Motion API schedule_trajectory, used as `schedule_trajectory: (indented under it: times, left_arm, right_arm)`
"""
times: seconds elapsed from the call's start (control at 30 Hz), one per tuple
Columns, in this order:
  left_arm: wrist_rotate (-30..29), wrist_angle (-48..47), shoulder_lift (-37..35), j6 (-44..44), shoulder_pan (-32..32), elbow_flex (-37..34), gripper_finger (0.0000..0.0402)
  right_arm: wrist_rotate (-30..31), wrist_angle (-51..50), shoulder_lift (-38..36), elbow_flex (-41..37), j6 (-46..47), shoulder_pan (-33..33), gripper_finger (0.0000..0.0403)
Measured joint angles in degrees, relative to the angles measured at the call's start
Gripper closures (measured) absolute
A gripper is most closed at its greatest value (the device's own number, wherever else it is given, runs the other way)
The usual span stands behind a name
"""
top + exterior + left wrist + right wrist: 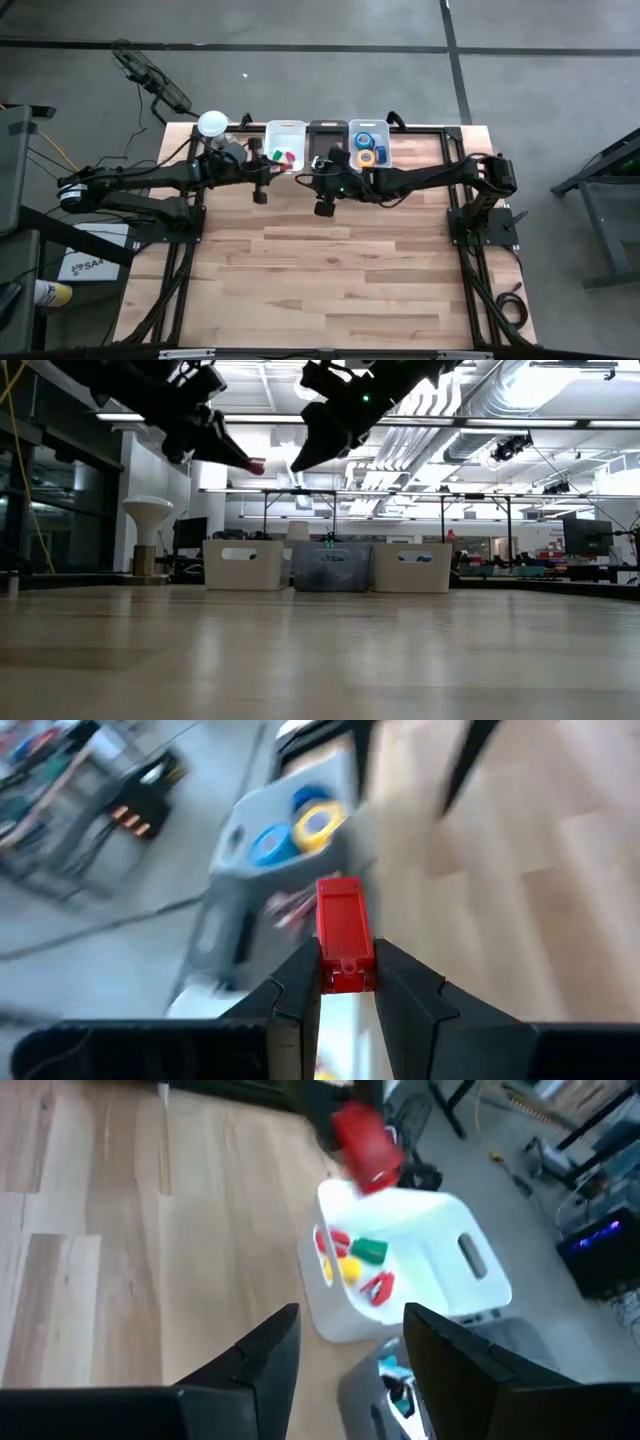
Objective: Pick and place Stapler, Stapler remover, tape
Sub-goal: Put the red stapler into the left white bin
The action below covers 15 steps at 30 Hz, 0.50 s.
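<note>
Stapler [343, 933], red, is being gripped end-on between the left claw's [345, 982] fingers, its long axis pointing away from the wrist, hanging just beside the white bin [285, 146] at the frame's upper middle. The right claw [345, 1342] is being held open nearby, empty. The right wrist view is showing the red, green and yellow pieces inside the white bin.

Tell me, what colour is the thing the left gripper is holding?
Red. The left gripper pinches a red stapler, clearest in the left wrist view.
</note>
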Motion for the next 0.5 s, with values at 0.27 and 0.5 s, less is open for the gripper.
schedule_trajectory:
  times: [0.27,0.5]
  left_arm:
    - [-11.67,-1.13,1.28,0.00,0.61,0.00,0.0328]
    - [-10.17,-0.12,7.16,-0.69,7.39,0.00,0.0328]
  right_arm:
    - [0.27,-5.10,-0.14,-0.60,2.55,-0.01,0.0230]
    - [0.05,-10.47,-0.14,-1.07,6.15,-1.20,0.0230]
